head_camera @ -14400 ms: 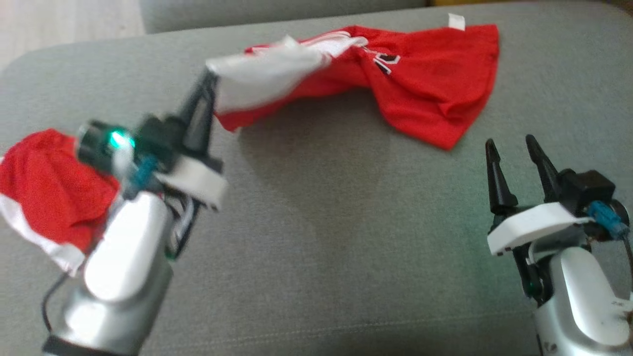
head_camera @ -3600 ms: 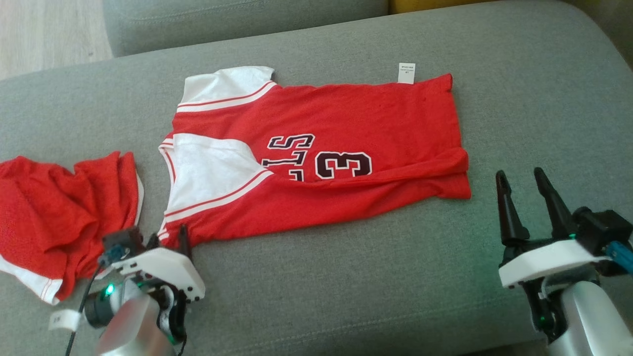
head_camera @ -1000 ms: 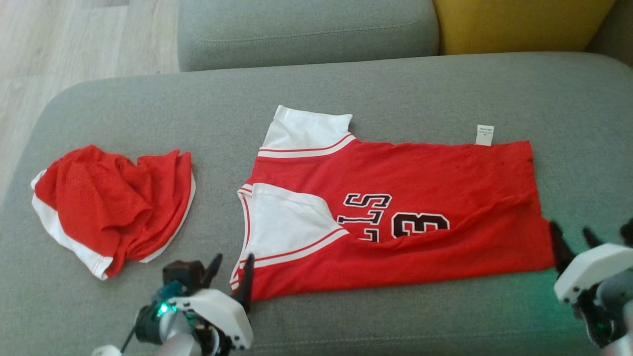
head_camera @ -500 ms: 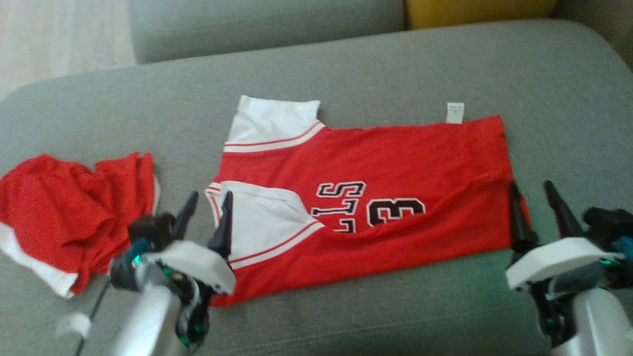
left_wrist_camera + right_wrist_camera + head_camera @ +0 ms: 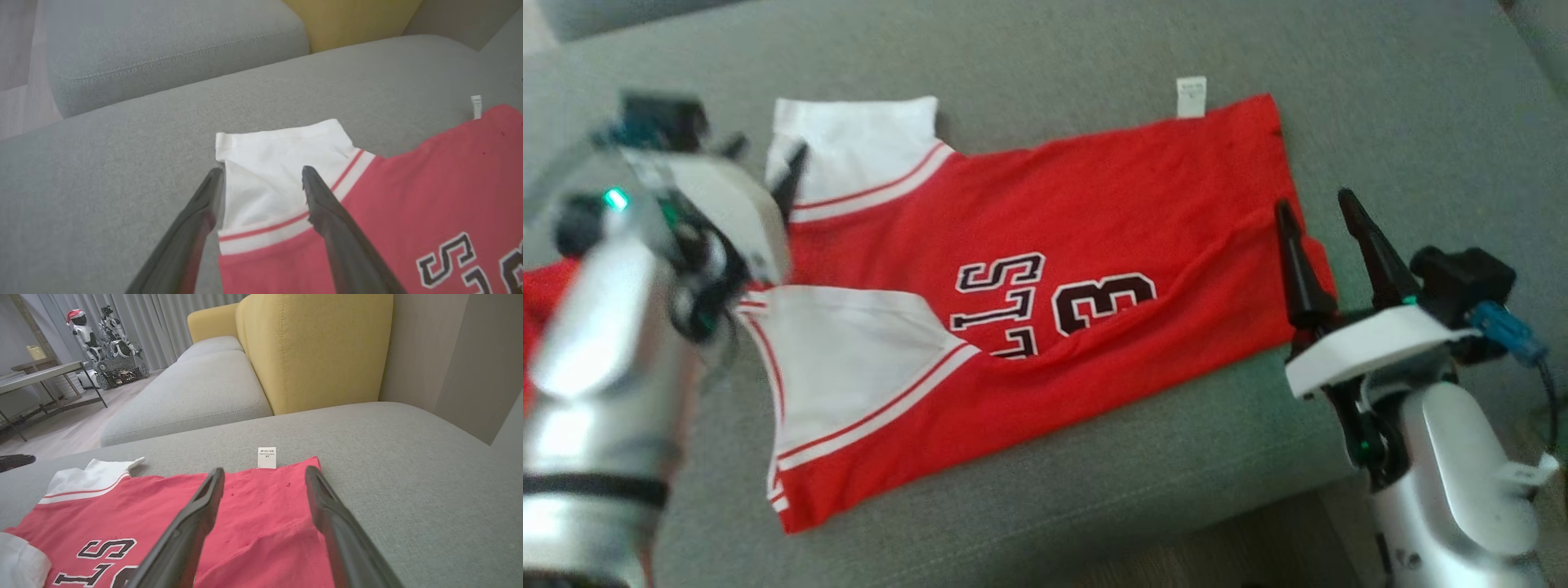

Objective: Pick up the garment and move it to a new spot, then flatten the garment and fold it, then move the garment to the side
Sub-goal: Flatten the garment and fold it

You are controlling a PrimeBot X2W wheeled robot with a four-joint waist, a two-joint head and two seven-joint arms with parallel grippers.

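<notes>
A flat red jersey (image 5: pixel 1094 212) on a woven grey sofa (image 5: pixel 1054 49) is flanked by left fingers (image 5: pixel 325 220) at ten o'clock and right fingers (image 5: pixel 329 522) at three, both spread wide.

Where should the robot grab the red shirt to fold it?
By its far edge: the white sleeve under the open left gripper, and the hem corner beside the white tag, ahead of the open right gripper. Probably come down from above. The shirt lies flat on the cushion, so only its edges can be pinched.

Our left gripper (image 5: pixel 764 161) hangs at ten o'clock, jaws wide apart; our right gripper (image 5: pixel 1316 208), at three o'clock, gapes likewise.
</notes>
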